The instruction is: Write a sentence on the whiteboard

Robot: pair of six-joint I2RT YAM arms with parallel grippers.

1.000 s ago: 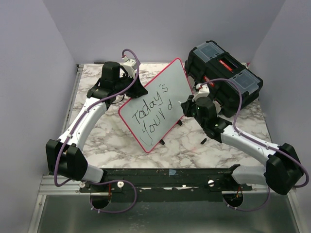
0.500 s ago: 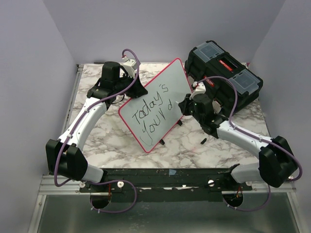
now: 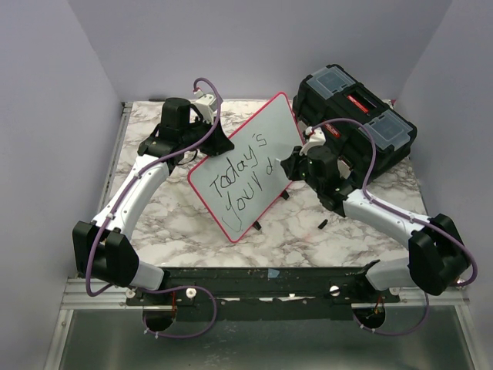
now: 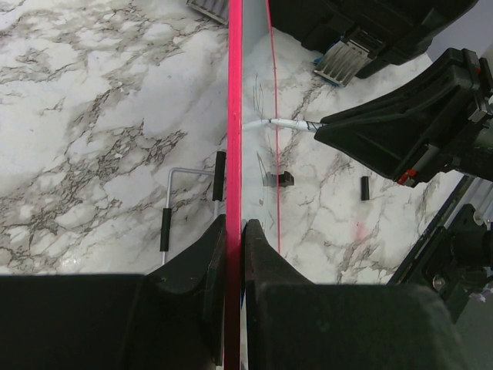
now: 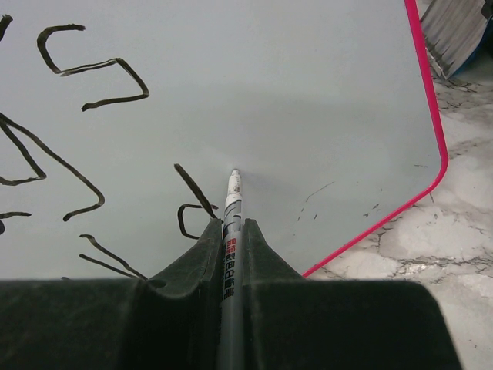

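Some of the sentence behind right gripper

The left gripper is clamped on the whiteboard rim; the right gripper is closed around a marker projecting beyond its fingertips. Both arms are extended.

The whiteboard is standing tilted in the middle of the table, and my left claw is gripping its far-left edge from behind. My right claw is sitting at its right side, pressing the marker tip against the board just right of the sentence. The toolbox is lying behind my right claw, at the table's far right.
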